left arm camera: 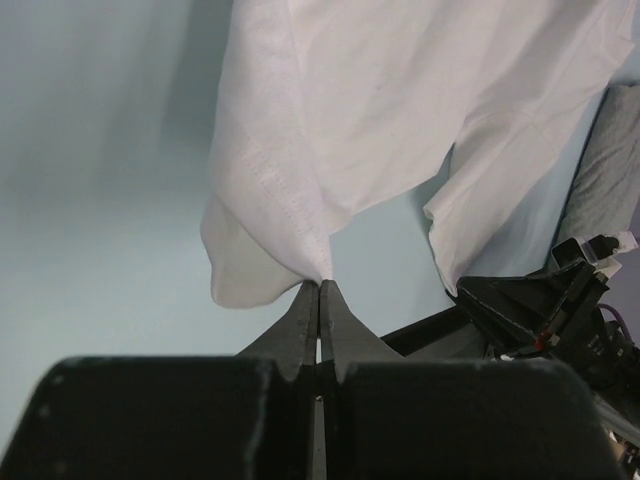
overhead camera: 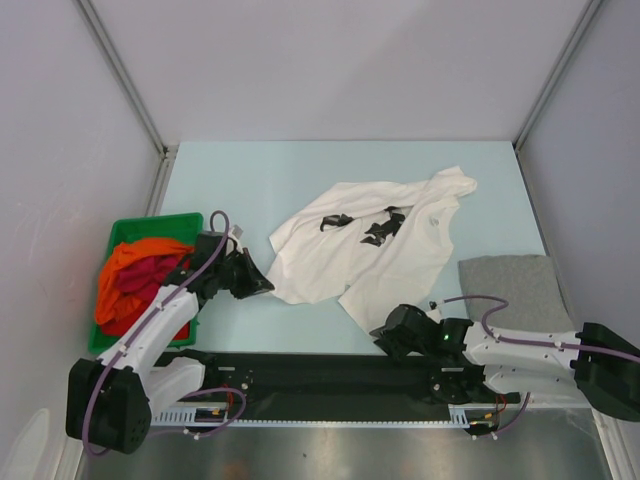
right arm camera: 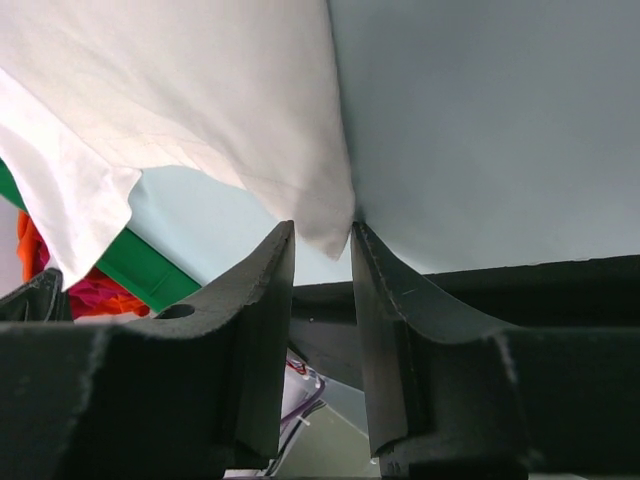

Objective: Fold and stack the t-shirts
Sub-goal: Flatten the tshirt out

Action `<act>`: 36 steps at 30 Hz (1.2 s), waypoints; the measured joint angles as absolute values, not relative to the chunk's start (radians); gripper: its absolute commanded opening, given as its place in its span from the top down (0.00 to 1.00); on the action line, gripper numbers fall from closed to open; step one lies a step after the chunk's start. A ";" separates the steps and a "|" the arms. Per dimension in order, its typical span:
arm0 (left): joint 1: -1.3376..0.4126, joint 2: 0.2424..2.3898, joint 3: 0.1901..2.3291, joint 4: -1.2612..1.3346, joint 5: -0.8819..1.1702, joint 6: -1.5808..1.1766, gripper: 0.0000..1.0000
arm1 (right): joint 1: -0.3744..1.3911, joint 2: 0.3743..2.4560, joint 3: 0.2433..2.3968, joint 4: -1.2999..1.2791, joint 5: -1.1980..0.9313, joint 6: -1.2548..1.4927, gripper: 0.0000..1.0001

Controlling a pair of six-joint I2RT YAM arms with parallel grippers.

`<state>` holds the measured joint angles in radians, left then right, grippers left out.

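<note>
Left claw [left arm camera: 318, 285] fingers are filling the bottom of the left wrist view, pressing together on a bunched corner of the white shirt [left arm camera: 400, 110]. Right claw [right arm camera: 322, 235] is standing with its jaws apart, and another pointed corner of that shirt is hanging into the gap between the 2 tips, not pinched

A pale blue table [overhead camera: 240, 180] is carrying everything, and plain grey walls [overhead camera: 350, 60] are closing it in on 3 sides. A black strip [overhead camera: 320, 375] is running along the near edge between the 2 arm bases

The white shirt is lying crumpled near the middle of the table, spreading from the left claw towards the far right, with black marks showing on its upper part. A grey shirt [overhead camera: 510, 285] is lying flat as a rough square at the right edge, just beside the white one. A green bin [overhead camera: 150, 222] is sitting at the left edge, holding an orange shirt [overhead camera: 130, 262] and a dark red shirt [overhead camera: 145, 278] heaped together

Bare table is stretching along the far side and down the left, between the bin and the white shirt. Both arms are crowding the near side, the left claw raised at the shirt's left corner and the right one reaching in low at its near hem
</note>
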<state>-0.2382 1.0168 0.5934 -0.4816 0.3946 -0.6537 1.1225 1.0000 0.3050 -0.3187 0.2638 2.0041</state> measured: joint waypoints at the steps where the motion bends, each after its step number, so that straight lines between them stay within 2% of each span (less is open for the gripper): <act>1: -0.238 1.016 0.593 -0.482 0.395 -0.654 1.00 | 1.118 1.000 0.305 -0.318 0.264 2.005 0.66; 7: -0.238 1.007 0.593 -0.482 0.392 -0.654 1.00 | 1.085 1.009 0.302 -0.315 0.264 2.005 0.83; 8: -0.238 1.005 0.593 -0.482 0.390 -0.654 0.99 | 1.082 1.010 0.300 -0.313 0.265 2.004 1.00; 13: -0.238 0.992 0.593 -0.492 0.382 -0.654 1.00 | 1.024 1.000 0.284 -0.294 0.262 2.003 1.00; 17: -0.239 0.977 0.607 -0.523 0.357 -0.654 1.00 | 0.837 0.935 0.351 -0.406 0.260 1.850 1.00; 22: -0.240 0.981 0.782 -0.598 0.261 -0.627 1.00 | 0.484 0.850 0.684 -0.538 0.234 1.466 1.00; 28: -0.240 1.071 1.146 -0.608 0.155 -0.572 1.00 | 0.103 1.004 1.196 -0.525 0.103 1.044 1.00; 36: -0.239 1.281 1.633 -0.609 0.056 -0.537 1.00 | -0.120 1.270 1.726 -0.478 -0.077 0.842 1.00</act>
